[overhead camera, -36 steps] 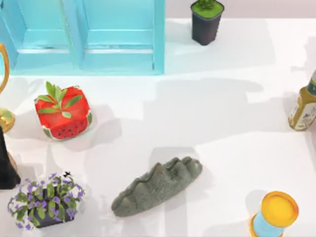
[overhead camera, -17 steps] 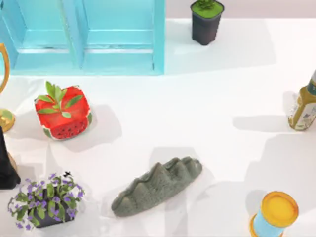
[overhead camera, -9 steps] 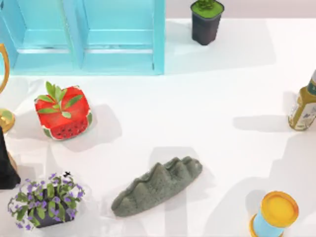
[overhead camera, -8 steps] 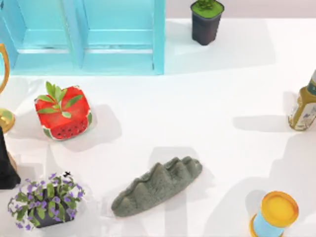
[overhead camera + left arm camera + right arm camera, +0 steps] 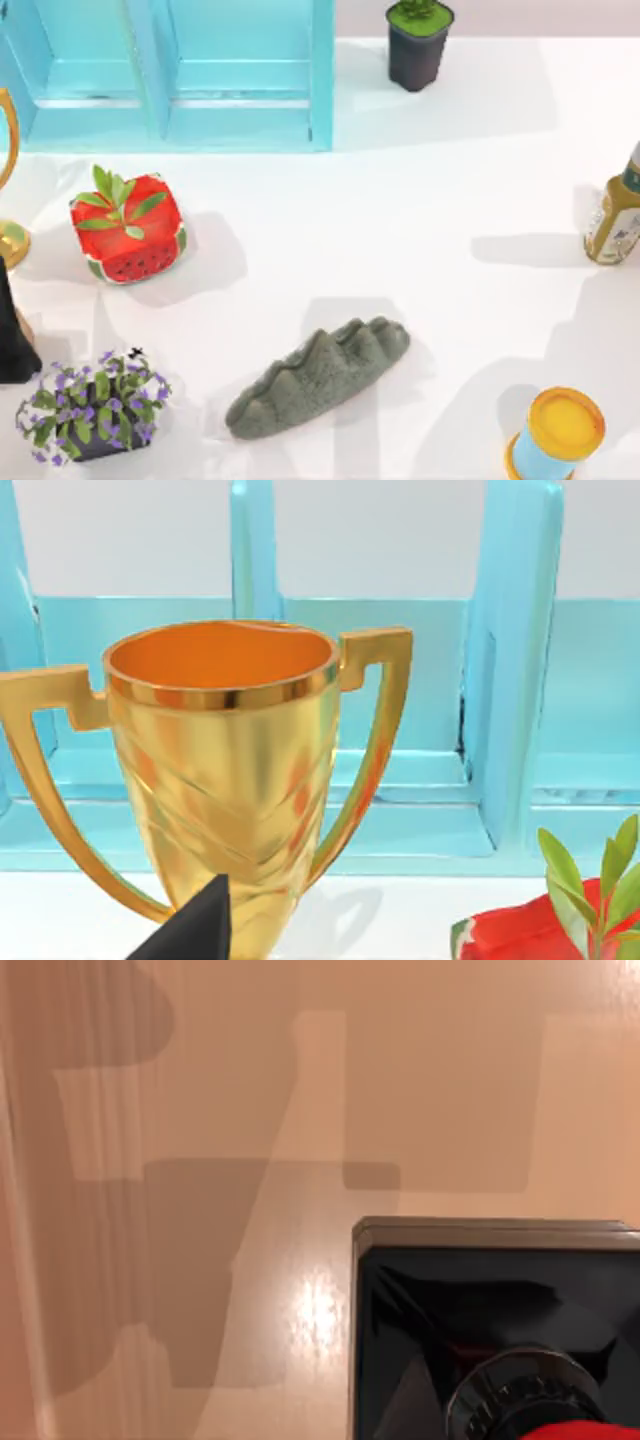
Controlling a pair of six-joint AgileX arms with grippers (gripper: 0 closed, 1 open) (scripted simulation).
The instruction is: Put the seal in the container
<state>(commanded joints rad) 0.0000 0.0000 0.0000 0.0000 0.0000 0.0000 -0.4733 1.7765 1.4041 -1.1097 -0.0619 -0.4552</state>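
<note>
White table [image 5: 450,180] — gray, perhaps stone, ridged lump [image 5: 318,377] lies mid-front.

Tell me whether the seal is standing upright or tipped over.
Upright. The right wrist view looks straight down on the seal: its black square base sits flat on the surface, with the red knob on top.

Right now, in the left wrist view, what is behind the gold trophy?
Behind the gold trophy stands the light blue container, its upright dividers and shelf ledges showing. The trophy covers the part of the container directly behind it.
</note>
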